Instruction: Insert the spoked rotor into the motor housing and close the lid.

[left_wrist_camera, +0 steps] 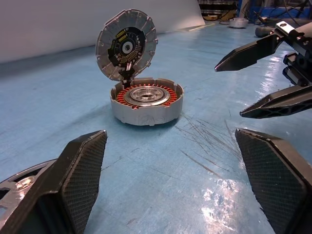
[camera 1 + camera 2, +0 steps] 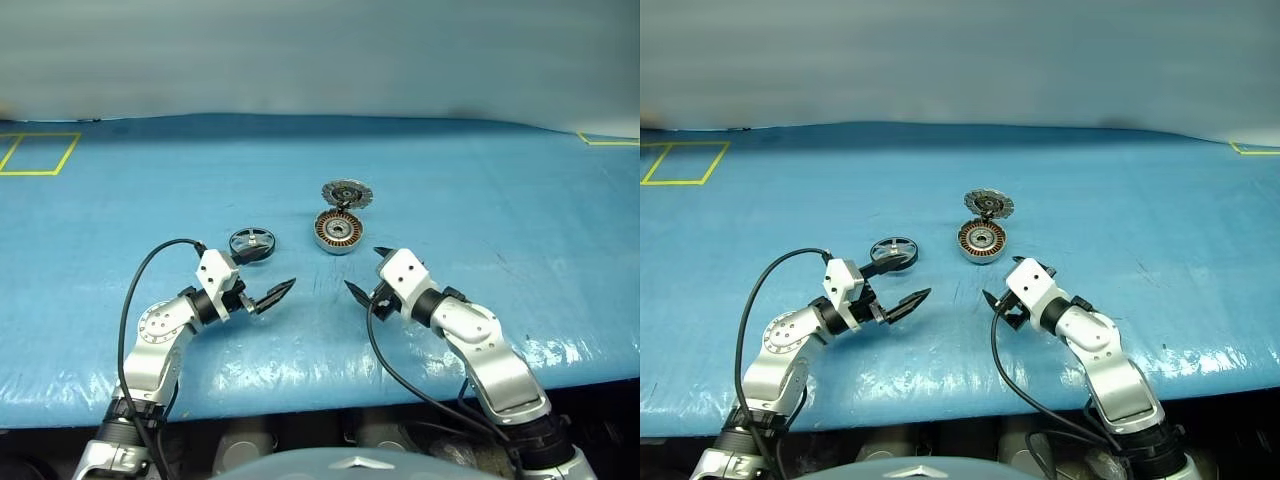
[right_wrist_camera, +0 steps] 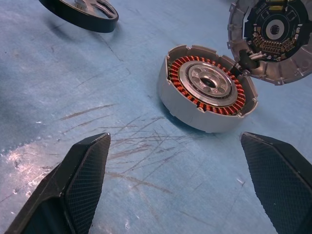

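No legible text, label, brand, number or sign on anything in view.

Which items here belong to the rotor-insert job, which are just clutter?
Job:
- spoked rotor, lying flat on the mat
- motor housing, open, windings showing
- lid, hinged up behind the housing

Not part of it:
- blue mat
- yellow tape outline

Motor housing (image 2: 982, 242) on blue table (image 2: 1140, 200) (lid (image 2: 988, 205) raised), spoked rotor (image 2: 892, 252) left
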You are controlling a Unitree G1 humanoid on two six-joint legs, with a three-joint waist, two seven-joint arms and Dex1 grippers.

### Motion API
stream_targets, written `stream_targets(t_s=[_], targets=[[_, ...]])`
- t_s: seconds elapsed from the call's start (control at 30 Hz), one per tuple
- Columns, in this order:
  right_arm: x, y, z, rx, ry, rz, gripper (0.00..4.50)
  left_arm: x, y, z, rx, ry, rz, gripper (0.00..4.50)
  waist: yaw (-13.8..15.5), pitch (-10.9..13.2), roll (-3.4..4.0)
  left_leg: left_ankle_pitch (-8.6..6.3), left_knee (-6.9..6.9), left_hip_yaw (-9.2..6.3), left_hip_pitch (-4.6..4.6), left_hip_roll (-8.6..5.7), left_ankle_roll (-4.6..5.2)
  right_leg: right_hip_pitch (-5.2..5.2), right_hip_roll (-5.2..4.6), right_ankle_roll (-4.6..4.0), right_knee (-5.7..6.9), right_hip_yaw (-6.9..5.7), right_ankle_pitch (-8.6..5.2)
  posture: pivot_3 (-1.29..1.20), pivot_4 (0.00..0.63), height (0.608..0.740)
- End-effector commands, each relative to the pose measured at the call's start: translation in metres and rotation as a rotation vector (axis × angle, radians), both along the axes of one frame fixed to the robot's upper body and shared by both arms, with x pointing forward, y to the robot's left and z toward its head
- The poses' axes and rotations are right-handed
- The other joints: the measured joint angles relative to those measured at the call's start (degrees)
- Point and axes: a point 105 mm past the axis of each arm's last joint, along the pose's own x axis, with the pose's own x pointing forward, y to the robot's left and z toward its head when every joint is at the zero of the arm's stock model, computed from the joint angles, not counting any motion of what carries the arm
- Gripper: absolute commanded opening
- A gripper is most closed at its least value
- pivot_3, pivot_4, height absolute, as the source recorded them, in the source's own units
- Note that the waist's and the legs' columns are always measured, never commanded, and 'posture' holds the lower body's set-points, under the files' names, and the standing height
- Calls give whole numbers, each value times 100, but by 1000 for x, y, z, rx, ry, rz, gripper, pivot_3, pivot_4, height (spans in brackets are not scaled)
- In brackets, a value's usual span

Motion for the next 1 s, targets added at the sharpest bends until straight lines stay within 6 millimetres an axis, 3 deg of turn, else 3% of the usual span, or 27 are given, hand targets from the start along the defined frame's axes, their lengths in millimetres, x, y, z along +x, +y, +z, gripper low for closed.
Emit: stream_targets(t_s=[0.03, 0.4, 0.7, 0.83, 1.0], targets=[[2, 4, 9, 8, -30, 19, 4479, 1, -2, 11, -6, -55, -11, 4499, 0, 0, 0, 0, 0, 1, 0, 0, 0, 0, 0, 0, 0, 0, 0, 0, 150, 740], [13, 5, 14, -55, -38, 31, 4479, -1, -5, 10, -34, -40, -24, 4499, -7, 0, 0, 0, 2, 1, 1, 0, 0, 0, 0, 1, 0, 0, 1, 0, 150, 740], [33, 33, 31, -212, 28, 171, 4479, -4, -9, 6, -62, -20, -18, 4499, 1, 0, 1, 1, 3, 1, 1, 0, 0, -1, 1, -25, 3, -2, 16, 0, 150, 740], [57, 51, 37, -281, 144, 229, 4479, -12, -10, 4, -72, -35, -33, 4499, -40, 2, 3, 1, 4, 7, -1, -2, 0, -3, 0, -24, 3, 0, 20, 0, 150, 740], [71, 56, 26, -332, 235, 226, 4479, -19, -10, -1, -55, -27, -19, 4499, 9, 1, 2, 1, -1, -3, -1, -1, 0, -1, 1, -31, 6, -8, 18, 0, 150, 740]])
